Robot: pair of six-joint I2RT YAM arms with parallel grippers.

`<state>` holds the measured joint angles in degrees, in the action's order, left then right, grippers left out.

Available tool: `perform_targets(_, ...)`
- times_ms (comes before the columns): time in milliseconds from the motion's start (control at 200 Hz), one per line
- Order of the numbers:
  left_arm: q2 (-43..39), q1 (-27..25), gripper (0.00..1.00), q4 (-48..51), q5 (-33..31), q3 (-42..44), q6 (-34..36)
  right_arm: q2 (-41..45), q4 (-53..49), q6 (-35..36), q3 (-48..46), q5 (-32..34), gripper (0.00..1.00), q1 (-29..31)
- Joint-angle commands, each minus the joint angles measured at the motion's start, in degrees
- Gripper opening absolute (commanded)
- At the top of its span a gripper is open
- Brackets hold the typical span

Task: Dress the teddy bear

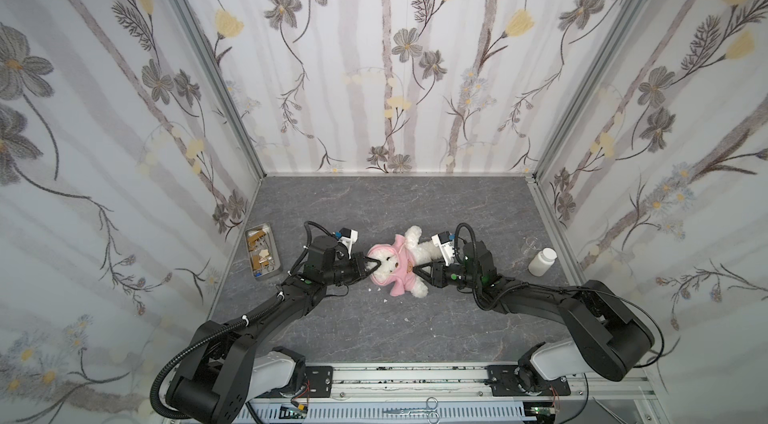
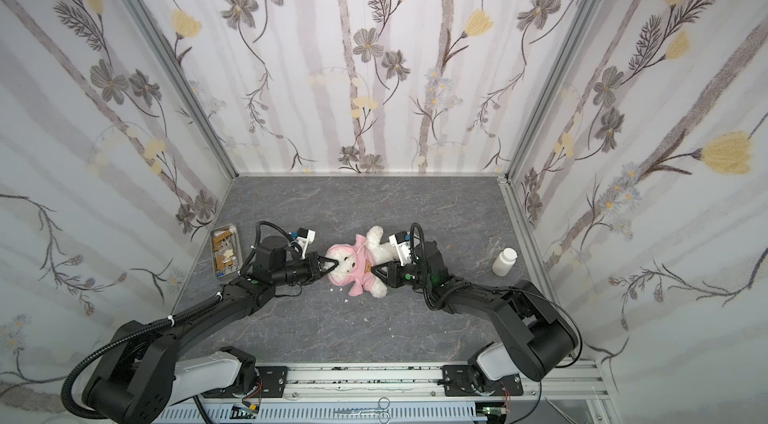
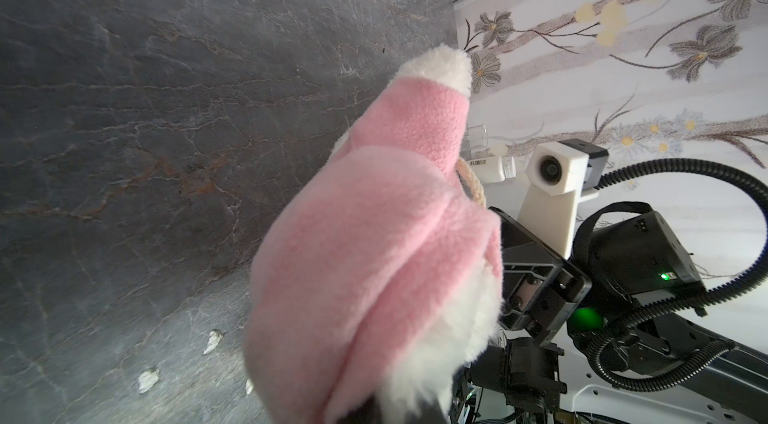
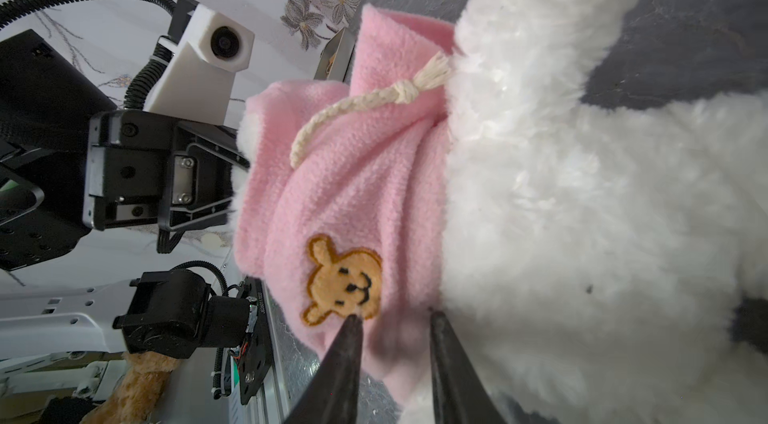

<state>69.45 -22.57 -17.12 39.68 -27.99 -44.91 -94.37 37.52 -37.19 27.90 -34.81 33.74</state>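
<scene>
One bear [image 1: 416, 252] lies on its back at the middle of the table [image 1: 374, 330], head toward 9 o'clock and legs toward 3. It wears one pink hoodie [image 1: 401, 273], hood over the head and body bunched on the chest.

There are two grippers. The left gripper [image 1: 372, 266] is closed on the hood's edge. The right gripper [image 4: 392, 318] has its jaws apart, with the hoodie's hem between them.

One tray [image 1: 276, 251] at 9 o'clock holds small tan and white parts, too small to count. At 3 o'clock stand one white bottle [image 1: 542, 261] and one clear glass [image 2: 495, 244], just beside each other. A few white scraps [image 1: 385, 300] lie near the bear at 7 o'clock. One pair of scissors [image 1: 415, 410] lies off the table at 6 o'clock.
</scene>
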Motion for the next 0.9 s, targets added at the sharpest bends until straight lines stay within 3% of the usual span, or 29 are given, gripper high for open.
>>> perform_targets(0,0.3,-0.1,0.0,-3.1,2.2,-0.2,1.2,-2.8,6.9,-2.8,1.3,-1.7,0.3,0.0)
perform_targets(180,0.2,-0.8,0.0,-3.0,2.9,-0.1,2.9,-6.4,13.3,-6.8,2.0,-2.9,0.22,0.0)
perform_targets(275,-0.1,-1.3,0.0,-2.5,2.1,0.0,4.6,-5.9,9.6,-7.9,2.4,1.2,0.0,-0.5)
perform_targets(395,-3.1,-1.7,0.0,6.2,-4.9,-1.3,13.8,0.7,-1.0,-9.4,-2.5,14.0,0.0,-4.0)
perform_targets(490,-8.3,-4.4,0.0,8.0,-12.1,0.1,21.5,5.7,-1.8,-13.4,-9.3,21.5,0.0,-7.0)
perform_targets(674,-10.6,-10.5,0.0,13.1,-21.8,0.4,34.3,7.2,0.3,-18.1,-15.3,28.0,0.0,-8.2)
perform_targets(724,-10.8,-10.9,0.0,14.3,-22.4,-0.6,36.2,7.0,4.0,-16.5,-15.6,26.0,0.0,-8.1)
perform_targets(824,-10.6,-12.8,0.0,14.9,-24.2,-1.8,39.8,5.4,14.1,-8.3,-14.2,13.4,0.0,-7.2)
perform_targets(894,-10.0,-13.3,0.0,14.6,-22.0,-3.0,42.0,6.9,13.4,-2.9,-12.8,8.0,0.18,-5.8)
